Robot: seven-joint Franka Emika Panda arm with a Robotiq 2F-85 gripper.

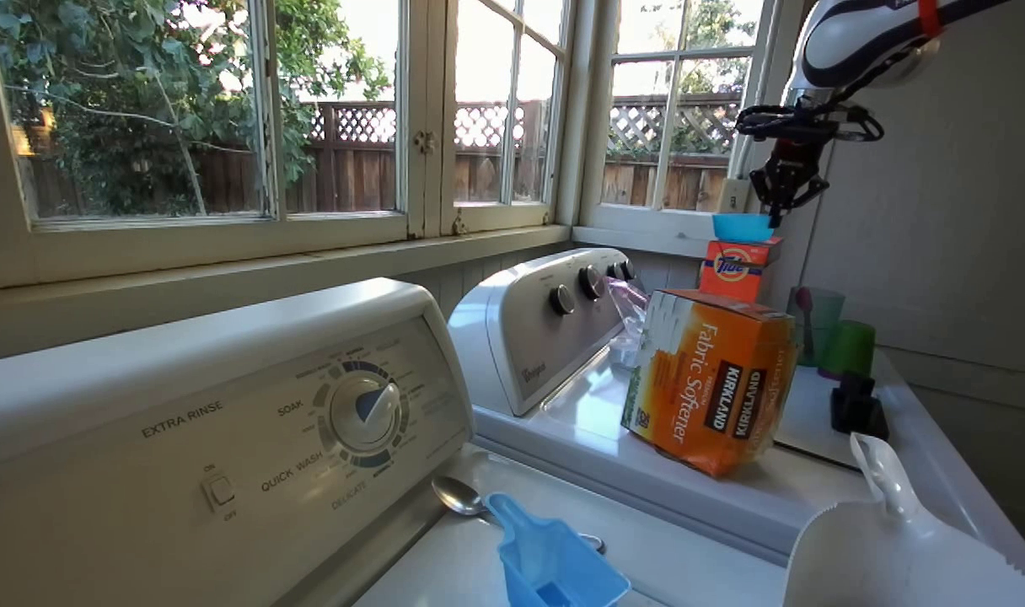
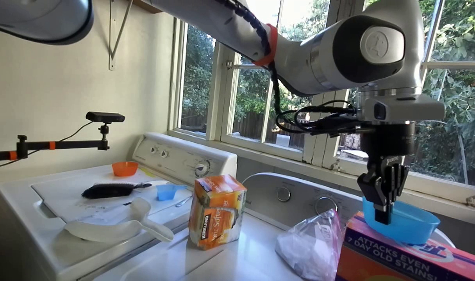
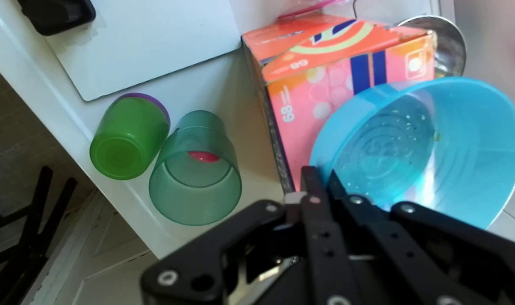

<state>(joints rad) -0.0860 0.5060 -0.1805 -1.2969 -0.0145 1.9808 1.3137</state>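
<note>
My gripper (image 3: 324, 176) is shut on the near rim of a light blue bowl (image 3: 465, 140), one finger inside the wall and one outside. Translucent and round, the bowl has small pale specks on its bottom in the wrist view. Below it stands an orange Tide box (image 3: 300, 93). In both exterior views the bowl (image 2: 409, 224) appears at the box's top, and whether it touches the box I cannot tell. The gripper (image 2: 384, 216) points downward there, its fingertips over the bowl's side. Part of the box's top is hidden by the bowl in the wrist view.
Green cup (image 3: 128, 135) and teal cup (image 3: 196, 178) stand beside the box near the machine's edge. A metal bowl (image 3: 450, 46) lies behind the box. A plastic bag (image 2: 311, 246), Kirkland box (image 2: 218, 212), white dustpan (image 2: 104, 230), brush (image 2: 108, 190), blue scoop (image 1: 555, 556) and orange bowl (image 2: 125, 168) are around.
</note>
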